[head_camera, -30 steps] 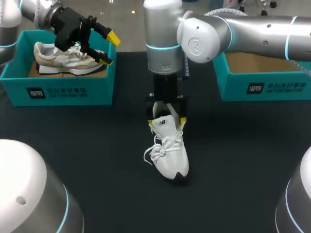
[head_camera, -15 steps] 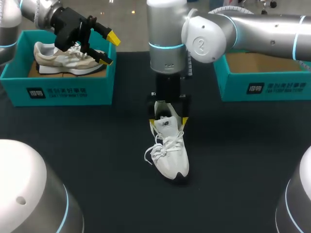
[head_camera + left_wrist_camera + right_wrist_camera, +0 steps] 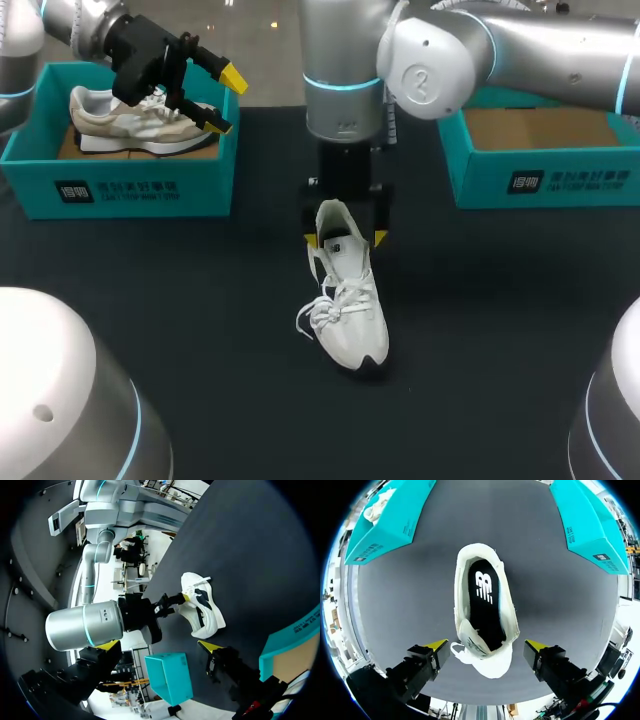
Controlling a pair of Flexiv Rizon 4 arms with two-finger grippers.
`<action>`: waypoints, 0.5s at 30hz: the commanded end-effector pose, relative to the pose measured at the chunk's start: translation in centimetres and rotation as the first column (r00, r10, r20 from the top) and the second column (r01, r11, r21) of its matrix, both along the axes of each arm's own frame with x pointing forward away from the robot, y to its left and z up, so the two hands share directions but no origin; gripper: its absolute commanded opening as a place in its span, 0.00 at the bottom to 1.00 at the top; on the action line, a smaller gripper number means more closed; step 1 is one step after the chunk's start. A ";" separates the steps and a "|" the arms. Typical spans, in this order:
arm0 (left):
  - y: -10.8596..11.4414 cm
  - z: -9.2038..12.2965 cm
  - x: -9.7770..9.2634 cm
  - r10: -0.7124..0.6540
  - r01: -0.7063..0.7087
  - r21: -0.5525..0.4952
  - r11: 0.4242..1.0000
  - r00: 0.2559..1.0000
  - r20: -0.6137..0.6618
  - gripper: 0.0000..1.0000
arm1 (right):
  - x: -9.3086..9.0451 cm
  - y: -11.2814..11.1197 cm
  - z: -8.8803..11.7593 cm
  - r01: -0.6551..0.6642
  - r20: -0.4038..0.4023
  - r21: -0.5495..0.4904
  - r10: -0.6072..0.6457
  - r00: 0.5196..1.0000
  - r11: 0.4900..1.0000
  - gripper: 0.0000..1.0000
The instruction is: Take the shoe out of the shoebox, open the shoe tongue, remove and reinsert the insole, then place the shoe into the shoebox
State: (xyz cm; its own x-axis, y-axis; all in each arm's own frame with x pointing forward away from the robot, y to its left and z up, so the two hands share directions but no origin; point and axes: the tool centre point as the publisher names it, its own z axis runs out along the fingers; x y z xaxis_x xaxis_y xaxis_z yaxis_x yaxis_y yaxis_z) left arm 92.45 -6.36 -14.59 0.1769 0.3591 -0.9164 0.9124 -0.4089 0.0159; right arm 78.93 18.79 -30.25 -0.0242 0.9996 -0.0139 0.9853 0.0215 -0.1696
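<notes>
A white shoe (image 3: 347,300) stands on the black table, toe toward me, laces loose. Its black insole (image 3: 483,600) shows inside, and the shoe (image 3: 485,615) lies between the spread fingers without touching them. My right gripper (image 3: 345,238) hangs open just above the heel, one yellow tip on each side. The empty right shoebox (image 3: 545,160) stands at the back right. My left gripper (image 3: 225,100) is open in the air above the near right corner of the left shoebox. The left wrist view shows the white shoe (image 3: 200,607) well ahead of my left gripper (image 3: 157,645).
The teal left shoebox (image 3: 120,190) at the back left holds a beige shoe (image 3: 140,120). Black table surface surrounds the white shoe on all sides. The right arm's thick wrist (image 3: 345,70) stands over the table's back middle.
My right gripper has risen a little off the shoe's heel, staying open, so more of the collar shows. The shoe and my left arm have not moved.
</notes>
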 end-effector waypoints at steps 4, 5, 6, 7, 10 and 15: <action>0.1 0.0 0.0 -0.002 0.002 0.004 1.000 1.000 0.002 1.00 | -1.4 -0.5 1.8 0.002 0.042 0.001 -0.002 0.999 1.000 1.00; 0.1 0.0 0.0 -0.002 0.002 0.004 1.000 1.000 0.002 1.00 | -1.7 -0.4 1.8 -0.001 0.040 0.000 0.001 0.999 1.000 1.00; 0.1 0.0 0.0 -0.002 0.002 0.004 1.000 1.000 0.002 1.00 | -1.9 -0.4 1.9 -0.001 0.036 0.003 0.001 0.999 1.000 1.00; 0.1 0.0 0.0 -0.002 0.002 0.004 1.000 1.000 0.002 1.00 | -2.3 -0.5 1.9 0.000 0.031 0.001 0.000 1.000 1.000 1.00; 0.1 0.0 0.0 -0.002 0.002 0.004 1.000 1.000 0.002 1.00 | -3.2 -0.7 2.5 0.002 0.026 0.005 -0.002 1.000 1.000 1.00; 0.1 0.0 0.0 -0.002 0.002 0.004 1.000 1.000 0.002 1.00 | -3.9 -1.0 3.4 0.013 0.032 0.007 -0.014 0.999 1.000 1.00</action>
